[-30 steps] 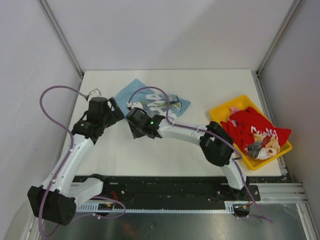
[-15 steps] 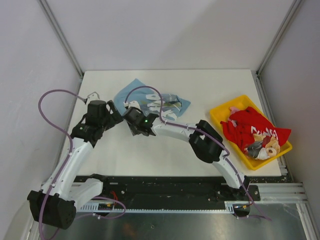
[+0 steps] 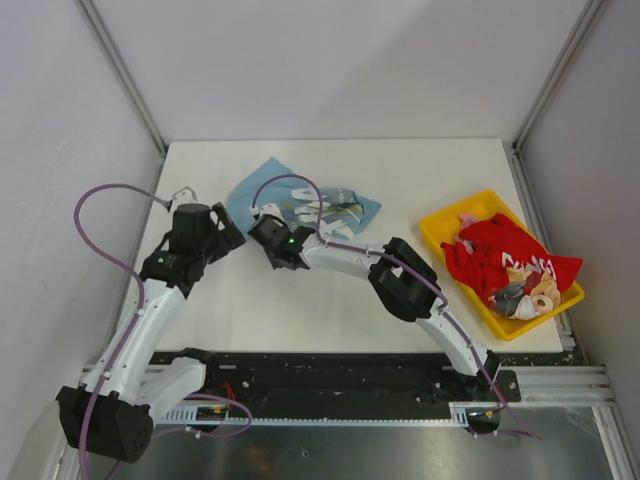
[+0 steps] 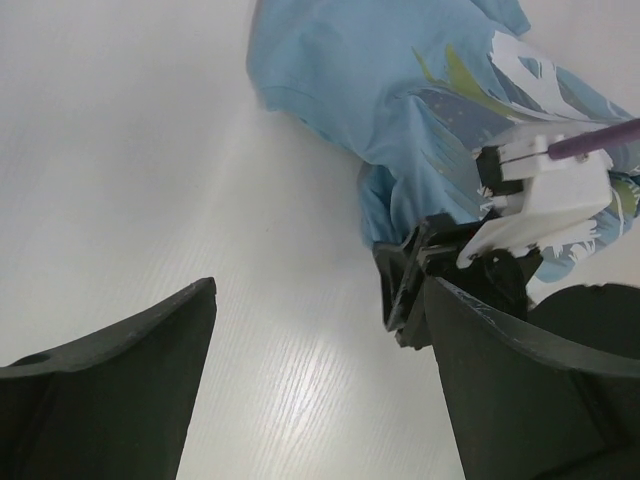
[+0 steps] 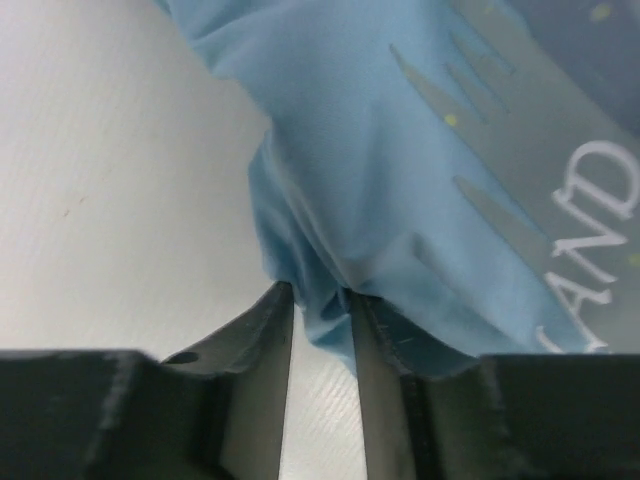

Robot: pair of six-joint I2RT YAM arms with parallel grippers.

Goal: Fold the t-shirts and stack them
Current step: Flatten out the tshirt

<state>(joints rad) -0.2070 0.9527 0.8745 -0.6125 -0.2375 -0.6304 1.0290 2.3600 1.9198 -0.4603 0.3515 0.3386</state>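
**A:** Where's the blue shirt?

**B:** The blue shirt [image 3: 310, 205] lies crumpled on the desk [image 3: 420, 170]. From overhead it sits at about 11 o'clock from the desk's middle, with white lettering on its upper face.

**A:** And the red shirt?

**B:** The red shirt [image 3: 505, 258] is bunched in the bin [image 3: 437, 225] at the desk's 3 o'clock edge. One part of it is draped over the bin's 3 o'clock rim. A few small pale items [image 3: 525, 298] lie on it toward the bin's 5 o'clock end.

**A:** What about the right hand?

**B:** The right hand [image 5: 320, 300] is at the blue shirt's 8 o'clock edge. Its fingers are drawn nearly together and pinch a fold of the blue cloth. In the wrist view the cloth bunches and runs down into the narrow gap between them.

**A:** And the left hand?

**B:** The left hand [image 4: 318, 300] is spread, with nothing between its fingers and only bare desk under the gap. From overhead it is just beside the right hand, at that hand's 9 o'clock. It is close to the shirt's edge but apart from it. Its own camera shows the right hand at 3 o'clock, on the cloth, with a purple cable [image 4: 600, 140] running off it.
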